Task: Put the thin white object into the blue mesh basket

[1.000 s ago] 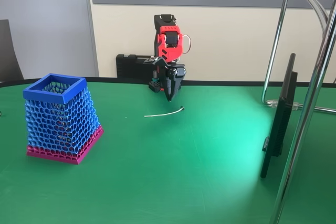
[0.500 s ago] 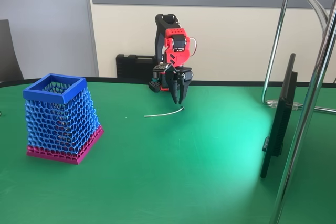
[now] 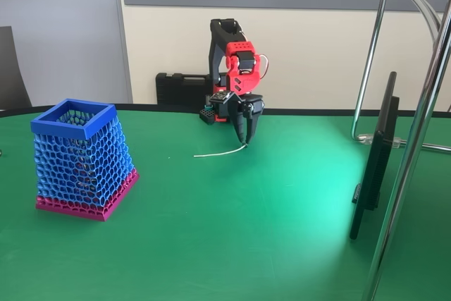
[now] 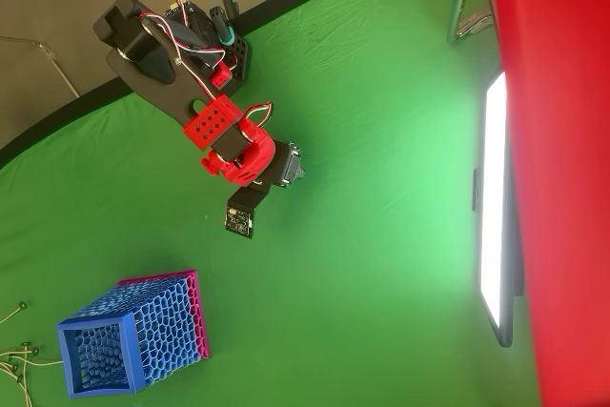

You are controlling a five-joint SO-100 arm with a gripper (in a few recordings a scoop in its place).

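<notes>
The thin white object [image 3: 220, 151] lies flat on the green table [image 3: 268, 230], a slim curved strand whose dark-tipped right end sits under my fingers. My gripper [image 3: 244, 142] points straight down over that right end, fingertips almost on the table, jaws a little apart and so open, holding nothing. The blue mesh basket [image 3: 83, 156] stands upright at the left on its magenta base, well apart from the strand. From overhead the basket [image 4: 133, 335] is at the lower left, and the red wrist [image 4: 238, 154] covers the fingers.
A tiny white speck [image 3: 168, 158] lies left of the strand. A black case [image 3: 180, 89] sits behind the arm. A dark monitor [image 3: 373, 167] and chrome stand tubes [image 3: 416, 139] rise at the right. Loose cables [image 4: 14, 359] lie beside the basket.
The gripper swung right from beside the strand, opened its jaws, and came down over the strand's right end. Strand and basket have not moved.
</notes>
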